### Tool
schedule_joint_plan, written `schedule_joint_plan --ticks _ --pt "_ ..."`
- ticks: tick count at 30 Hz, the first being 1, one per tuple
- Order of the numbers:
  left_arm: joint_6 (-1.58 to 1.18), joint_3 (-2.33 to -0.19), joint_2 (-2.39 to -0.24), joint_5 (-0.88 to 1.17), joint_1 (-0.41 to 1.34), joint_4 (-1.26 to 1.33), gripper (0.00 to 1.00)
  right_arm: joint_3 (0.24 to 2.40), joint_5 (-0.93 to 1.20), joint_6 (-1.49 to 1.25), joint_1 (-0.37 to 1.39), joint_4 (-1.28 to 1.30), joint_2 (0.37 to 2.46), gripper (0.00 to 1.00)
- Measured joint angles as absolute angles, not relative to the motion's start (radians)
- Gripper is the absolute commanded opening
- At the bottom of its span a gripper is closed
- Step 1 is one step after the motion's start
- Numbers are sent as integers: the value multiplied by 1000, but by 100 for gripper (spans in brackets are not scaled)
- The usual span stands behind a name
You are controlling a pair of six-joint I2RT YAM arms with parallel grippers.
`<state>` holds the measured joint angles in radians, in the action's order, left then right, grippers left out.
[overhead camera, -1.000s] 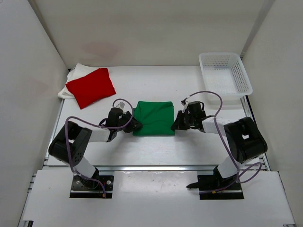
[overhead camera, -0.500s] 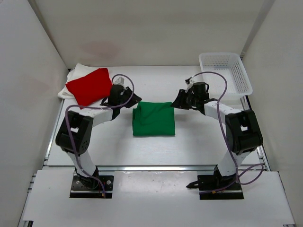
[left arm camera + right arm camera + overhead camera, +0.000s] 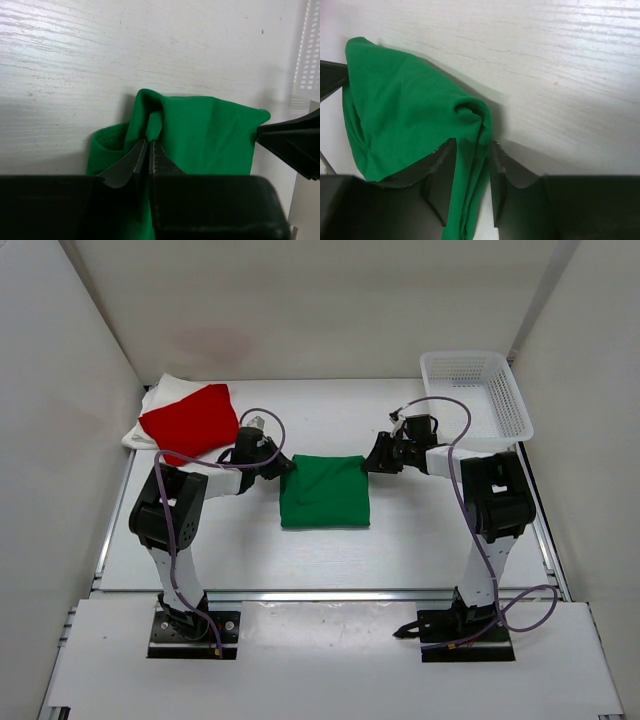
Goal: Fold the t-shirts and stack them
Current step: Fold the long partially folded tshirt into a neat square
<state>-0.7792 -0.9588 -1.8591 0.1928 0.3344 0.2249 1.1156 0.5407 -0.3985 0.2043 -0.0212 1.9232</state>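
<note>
A folded green t-shirt point(image 3: 323, 492) lies in the middle of the table. My left gripper point(image 3: 285, 466) is at its far left corner. In the left wrist view that gripper point(image 3: 149, 141) is shut on a raised fold of the green t-shirt point(image 3: 200, 130). My right gripper point(image 3: 372, 462) is at the far right corner. In the right wrist view it point(image 3: 472, 142) stands open, with a bunched corner of the green t-shirt point(image 3: 405, 100) lying between its fingers point(image 3: 440, 162). A folded red t-shirt point(image 3: 190, 422) rests on a white t-shirt point(image 3: 160, 395) at the back left.
A white mesh basket point(image 3: 505, 390) stands at the back right corner. White walls close in the table point(image 3: 330, 410) on the left, right and back. Both arms reach out from their bases at the near edge.
Both grippers moved from the green t-shirt's near side edges up to its far corners. The right gripper opened from shut. The left gripper's jaws closed onto a fold of the cloth.
</note>
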Motion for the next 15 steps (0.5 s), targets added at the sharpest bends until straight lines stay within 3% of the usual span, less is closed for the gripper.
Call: schedule_joint_plan --ticks 4,15 --pt "-792 -942 -1859 202 325 256 2 1132 576 -419 196 -47 1960 1" --pt "-923 -719 -1783 234 247 400 0 1102 595 -469 179 -103 1977 0"
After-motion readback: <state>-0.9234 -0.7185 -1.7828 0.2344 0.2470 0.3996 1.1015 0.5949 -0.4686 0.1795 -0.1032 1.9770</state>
